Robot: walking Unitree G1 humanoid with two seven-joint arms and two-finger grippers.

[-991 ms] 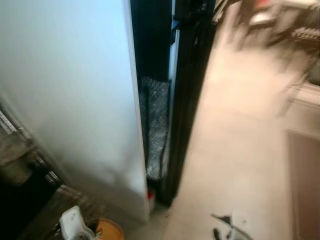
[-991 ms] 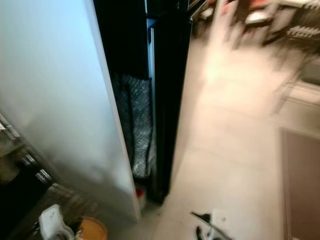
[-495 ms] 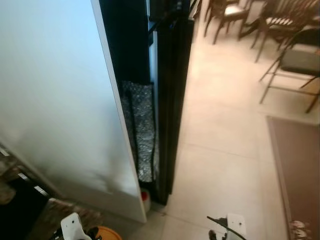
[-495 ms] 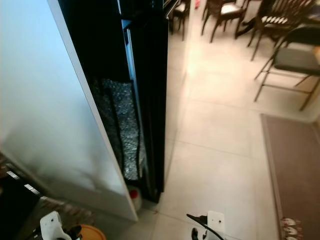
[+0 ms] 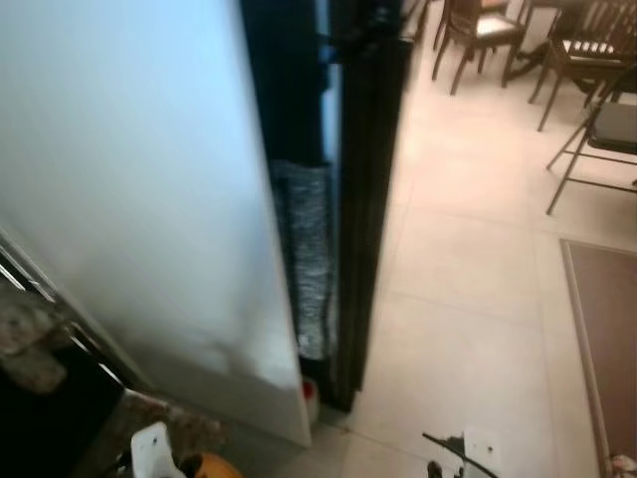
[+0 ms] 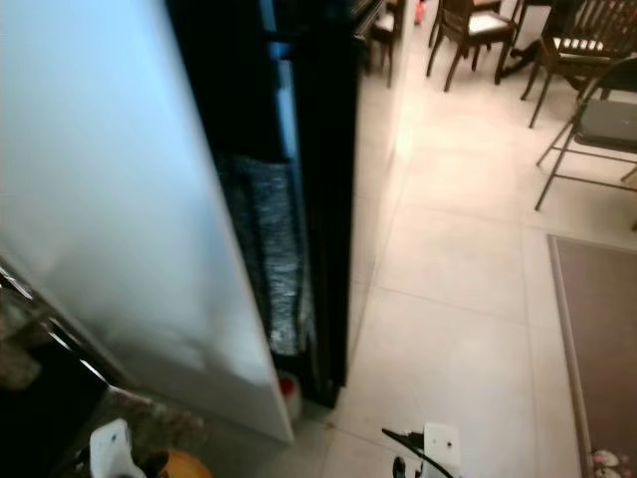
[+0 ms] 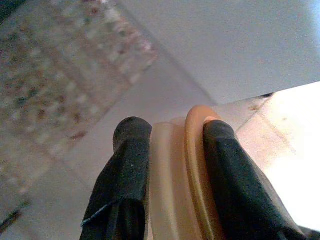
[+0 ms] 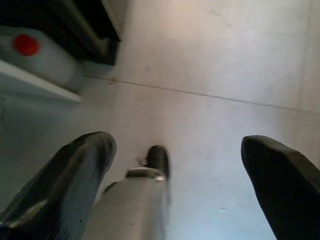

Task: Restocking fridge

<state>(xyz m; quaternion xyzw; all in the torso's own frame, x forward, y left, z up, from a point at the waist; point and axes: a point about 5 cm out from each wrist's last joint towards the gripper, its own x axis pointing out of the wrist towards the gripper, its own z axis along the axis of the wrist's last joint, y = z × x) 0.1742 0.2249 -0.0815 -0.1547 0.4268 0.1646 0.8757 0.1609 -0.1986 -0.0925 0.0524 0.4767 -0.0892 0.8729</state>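
- Since half a second ago the head camera has swung left; the white fridge door [image 5: 149, 199] fills more of the view.
- Left gripper [image 7: 172, 145] is clamped on an orange-lidded container [image 7: 180, 175], held low beside the door.
- Right gripper [image 8: 175, 160] hangs with fingers apart above the tiled floor [image 6: 458, 249].
- Best step round the door's edge before lifting the container, keeping it level.

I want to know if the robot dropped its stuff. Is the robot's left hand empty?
No, the left gripper has its two black fingers shut on a pale container with an orange lid.
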